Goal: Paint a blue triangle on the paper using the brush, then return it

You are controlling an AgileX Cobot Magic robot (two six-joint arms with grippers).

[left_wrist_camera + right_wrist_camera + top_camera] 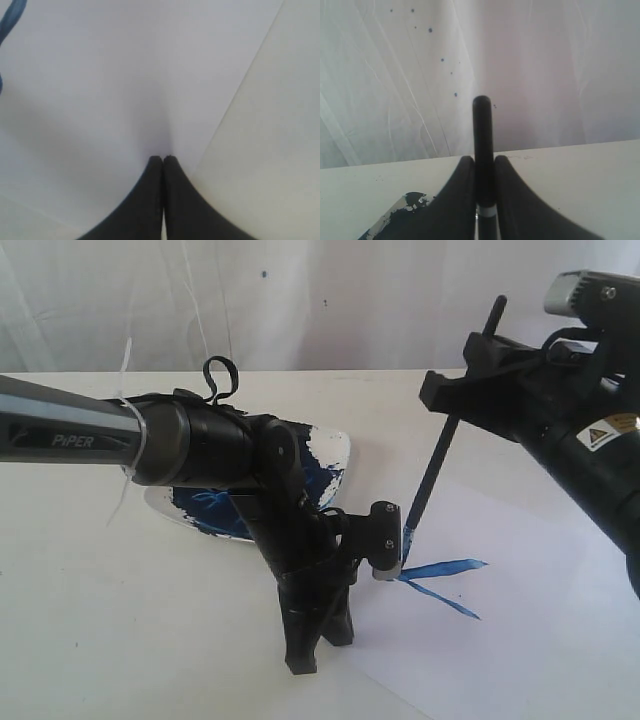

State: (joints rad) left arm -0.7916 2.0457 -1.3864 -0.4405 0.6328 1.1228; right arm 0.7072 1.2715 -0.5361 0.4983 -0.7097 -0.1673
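The brush (440, 455) leans steeply, its blue tip down on the paper (530, 640). My right gripper (458, 390) is shut on its black handle (483, 130) near the upper end; in the right wrist view the right gripper (484, 162) pinches the handle from both sides. Two bright blue strokes of the blue triangle (445, 568) fan out to the right from the tip. My left gripper (320, 652) points down, shut and empty, with its tips resting on the paper's left part. In the left wrist view the left gripper (163, 159) sits on the paper (125, 75) near its edge.
A white square dish (335, 445) smeared with dark blue paint lies behind the left arm, also seen as the dish (395, 215). The bare white table (280, 150) lies beyond the paper's edge. A white curtain (545, 60) hangs behind.
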